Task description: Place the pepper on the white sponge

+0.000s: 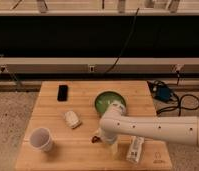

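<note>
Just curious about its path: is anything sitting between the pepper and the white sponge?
Nothing visible: only wooden tabletop lies between the pepper and the white sponge. The pincer hangs close beside the pepper, near the table's front.

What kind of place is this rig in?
Likely a lab test station: wooden table on speckled floor, loose cables with a blue box beside it; gripper low over the table's front, by the pepper.

Arm from right — gripper point(113, 151) low, front-centre, jaws apart.
</note>
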{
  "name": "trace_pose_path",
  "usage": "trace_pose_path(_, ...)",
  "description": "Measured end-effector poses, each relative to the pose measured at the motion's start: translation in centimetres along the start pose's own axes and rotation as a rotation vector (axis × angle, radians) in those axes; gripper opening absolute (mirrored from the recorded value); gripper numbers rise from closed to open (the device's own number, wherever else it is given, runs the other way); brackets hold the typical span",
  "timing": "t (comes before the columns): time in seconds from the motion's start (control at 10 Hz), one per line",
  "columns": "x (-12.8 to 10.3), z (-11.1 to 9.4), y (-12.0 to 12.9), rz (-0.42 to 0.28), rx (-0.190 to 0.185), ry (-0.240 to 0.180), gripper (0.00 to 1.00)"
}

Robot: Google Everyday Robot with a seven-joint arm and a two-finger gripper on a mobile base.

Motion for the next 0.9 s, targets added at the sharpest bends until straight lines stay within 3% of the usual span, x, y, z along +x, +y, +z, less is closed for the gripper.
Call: trace_pose_path(0.9, -0.37, 0.27, 0.0, -0.007, 0.003, -0.008, 0.8)
